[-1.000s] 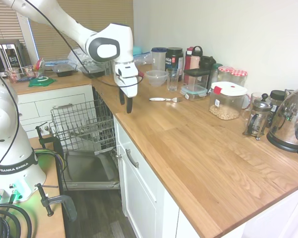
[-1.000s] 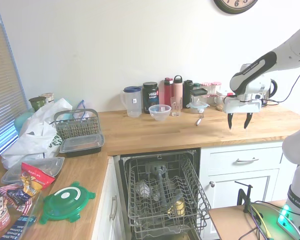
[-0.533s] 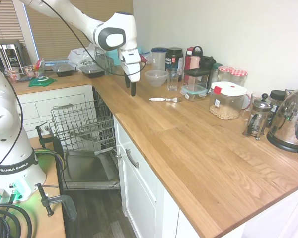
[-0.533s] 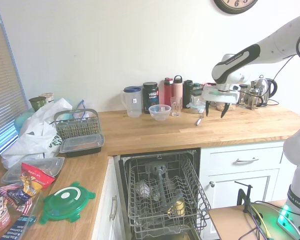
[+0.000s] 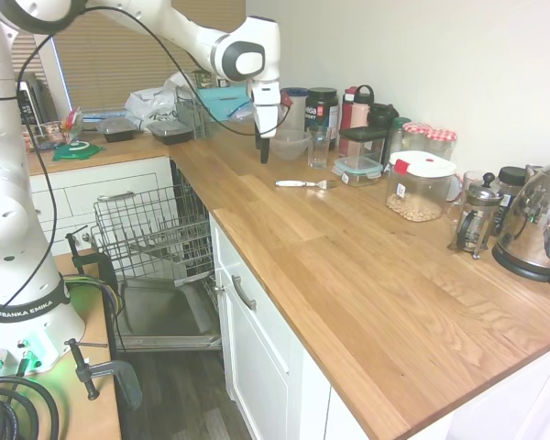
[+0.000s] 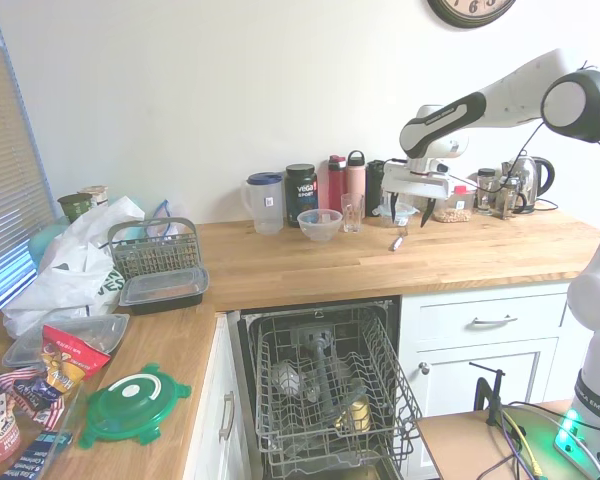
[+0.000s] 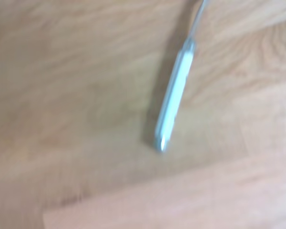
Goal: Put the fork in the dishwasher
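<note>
One fork [image 5: 304, 184] flat on the counter [image 5: 367, 275] mid-frame, my gripper [image 5: 264, 151] above its handle end, empty, fingers parted in the second exterior view, bowl [image 5: 288, 144] and glass [image 5: 318, 147] just behind, dishwasher [image 5: 156, 257] open lower left.

Only a couple of things are legible. The robot's base [image 5: 23, 312] has "FRANKA EMIKA" printed on its black band. The dark tub [image 6: 301, 194] at the back of the tabletop [image 6: 310, 265] says "vega". Everything else is too small or blurry.
</note>
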Controlling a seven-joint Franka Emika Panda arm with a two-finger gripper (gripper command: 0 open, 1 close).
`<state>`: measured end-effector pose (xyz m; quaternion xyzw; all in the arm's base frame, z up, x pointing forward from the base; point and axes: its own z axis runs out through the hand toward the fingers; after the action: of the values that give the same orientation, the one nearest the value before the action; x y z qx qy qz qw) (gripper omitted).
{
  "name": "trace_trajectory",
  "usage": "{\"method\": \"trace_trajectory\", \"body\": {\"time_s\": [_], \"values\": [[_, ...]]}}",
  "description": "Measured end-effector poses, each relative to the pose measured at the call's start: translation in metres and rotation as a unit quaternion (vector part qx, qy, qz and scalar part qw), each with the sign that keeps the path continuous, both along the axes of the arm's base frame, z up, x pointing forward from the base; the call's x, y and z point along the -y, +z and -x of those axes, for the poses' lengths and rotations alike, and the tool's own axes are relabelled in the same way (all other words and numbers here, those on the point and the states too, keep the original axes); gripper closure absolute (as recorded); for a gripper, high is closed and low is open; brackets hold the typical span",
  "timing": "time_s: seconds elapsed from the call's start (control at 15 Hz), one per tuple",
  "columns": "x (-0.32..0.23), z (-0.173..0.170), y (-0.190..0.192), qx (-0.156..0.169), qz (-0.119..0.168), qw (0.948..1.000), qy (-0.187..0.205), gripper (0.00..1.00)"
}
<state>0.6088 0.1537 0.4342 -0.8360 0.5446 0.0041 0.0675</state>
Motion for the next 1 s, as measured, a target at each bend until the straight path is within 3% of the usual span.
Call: {"method": "trace_trajectory", "body": {"time_s": [0.33, 0.8, 0.87, 1.0], "values": [[-0.009, -0.042, -0.033, -0.029, 0.011, 0.9990, -0.031, 0.00], [0.000, -0.067, -0.064, -0.044, 0.006, 0.9979, -0.047, 0.00], [0.001, -0.069, -0.066, -0.045, 0.006, 0.9978, -0.049, 1.00], [0.006, -0.074, -0.071, -0.048, 0.007, 0.9973, -0.055, 1.00]]}}
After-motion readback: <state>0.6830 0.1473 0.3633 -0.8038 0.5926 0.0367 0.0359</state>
